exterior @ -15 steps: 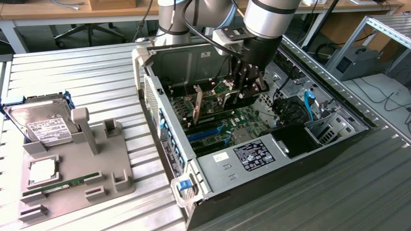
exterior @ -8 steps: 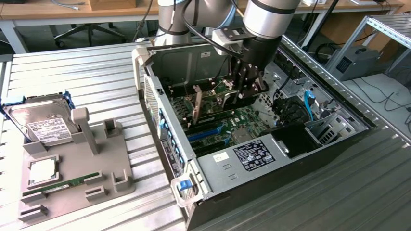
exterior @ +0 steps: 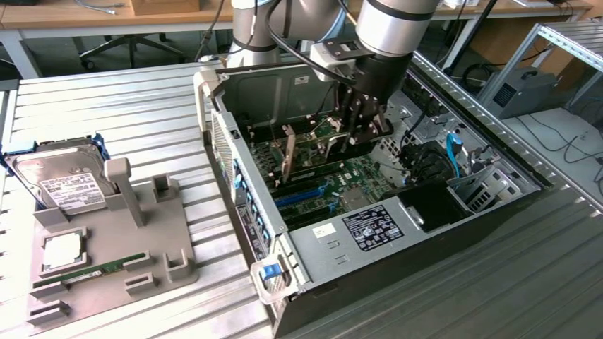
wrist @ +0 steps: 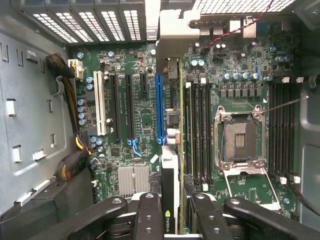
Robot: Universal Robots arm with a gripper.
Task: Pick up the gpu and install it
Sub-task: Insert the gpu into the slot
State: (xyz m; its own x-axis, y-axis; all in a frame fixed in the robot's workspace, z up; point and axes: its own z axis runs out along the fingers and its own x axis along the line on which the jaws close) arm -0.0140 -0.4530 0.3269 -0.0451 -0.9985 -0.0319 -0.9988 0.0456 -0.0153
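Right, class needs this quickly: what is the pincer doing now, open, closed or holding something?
Pincer: closed on the gpu, held edge-on over the motherboard.

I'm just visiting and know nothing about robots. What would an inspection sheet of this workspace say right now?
Surface: ribbed metal table, carrying an open computer case.
Job's things: gpu, held edge-on over the motherboard inside the case; whether seated, cannot tell.
Clutter: grey holder with hard drive, memory stick and square chip.
Hand: closed on the gpu, inside the case.
Cables: blue cable in the case; black cable along the arm.
Surroundings: desks and an office chair behind.
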